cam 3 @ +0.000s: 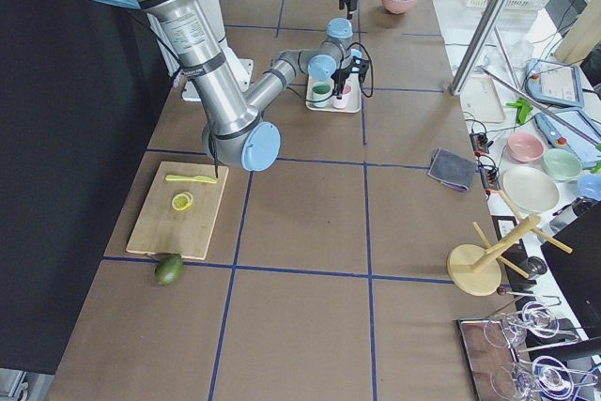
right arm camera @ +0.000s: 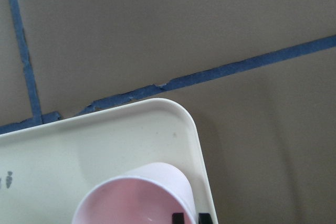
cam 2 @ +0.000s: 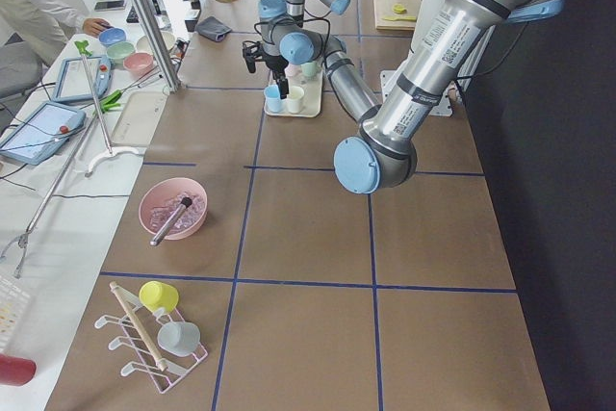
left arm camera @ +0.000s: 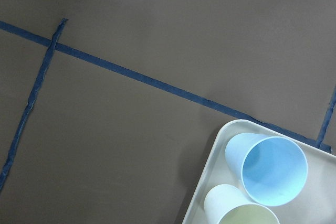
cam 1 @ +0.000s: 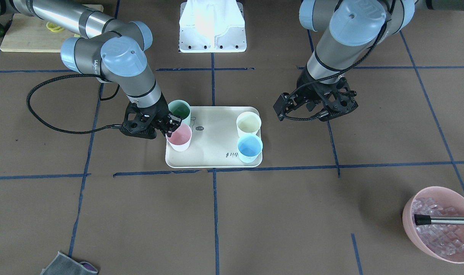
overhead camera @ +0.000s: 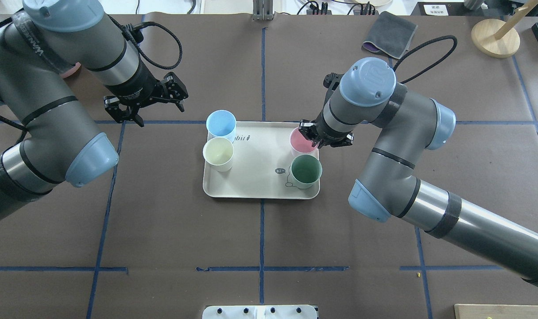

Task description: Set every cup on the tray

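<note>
- The task looks to be at its last step: the right gripper (cam 1: pixel 170 126) has its jaws drawn narrow on the rim of the pink cup (cam 1: pixel 179 138), one finger inside and one outside. The cup stands upright on a corner of the tray (cam 1: pixel 216 147).
- The next move, I judge, calls for spreading the jaws and lifting straight up, so that the inner finger does not tip the cup or knock the green cup (cam 1: pixel 179 110) just beside it on the tray.
- The cream cup (cam 1: pixel 249 123) and the blue cup (cam 1: pixel 250 148) stand at the tray's opposite end, touching or nearly so.
- All four cups are empty.
- The left gripper (cam 1: pixel 331 107) hangs off the tray, beyond that end, with its jaws apparently spread and holding nothing.
- Well away from the tray, a pink bowl (cam 1: pixel 409 229) holds ice cubes (cam 1: pixel 440 238).
</note>
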Controlling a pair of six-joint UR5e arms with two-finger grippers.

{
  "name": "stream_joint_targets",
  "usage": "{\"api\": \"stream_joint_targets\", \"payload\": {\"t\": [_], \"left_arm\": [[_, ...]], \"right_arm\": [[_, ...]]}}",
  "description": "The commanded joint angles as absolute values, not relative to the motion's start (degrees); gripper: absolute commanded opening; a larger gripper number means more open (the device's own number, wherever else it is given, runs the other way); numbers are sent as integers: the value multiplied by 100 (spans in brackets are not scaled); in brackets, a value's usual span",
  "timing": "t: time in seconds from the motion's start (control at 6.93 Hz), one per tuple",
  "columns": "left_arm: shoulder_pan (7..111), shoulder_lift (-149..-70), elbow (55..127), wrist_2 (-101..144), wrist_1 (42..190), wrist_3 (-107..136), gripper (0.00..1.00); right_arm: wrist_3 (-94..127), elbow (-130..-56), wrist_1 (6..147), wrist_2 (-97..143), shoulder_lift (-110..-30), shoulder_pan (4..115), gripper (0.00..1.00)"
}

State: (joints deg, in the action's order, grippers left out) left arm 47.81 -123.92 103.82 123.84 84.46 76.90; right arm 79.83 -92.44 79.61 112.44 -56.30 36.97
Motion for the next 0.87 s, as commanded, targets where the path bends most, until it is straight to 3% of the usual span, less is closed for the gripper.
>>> {"api": "stream_joint_targets", "payload": {"t": [0.0, 0.14, 0.58, 0.72], "left_arm": [[4781, -12393, 10389, 12384, 8446, 7699, 100], [4781, -12393, 10389, 12384, 8438, 7691, 100], [4860, -12096, 10545, 12384, 8429, 7325, 100], [5121, -11815, 10660, 12401, 8429, 6643, 100]], "right_arm": [[7981, -9246, 7972, 11084, -5669, 3674, 77], [7928, -9272, 7980, 11144, -5643, 3796, 100], [6651, -9342, 8313, 12142, -5773, 4838, 100], [5731, -9499, 8349, 12590, -6157, 5356, 100]]}}
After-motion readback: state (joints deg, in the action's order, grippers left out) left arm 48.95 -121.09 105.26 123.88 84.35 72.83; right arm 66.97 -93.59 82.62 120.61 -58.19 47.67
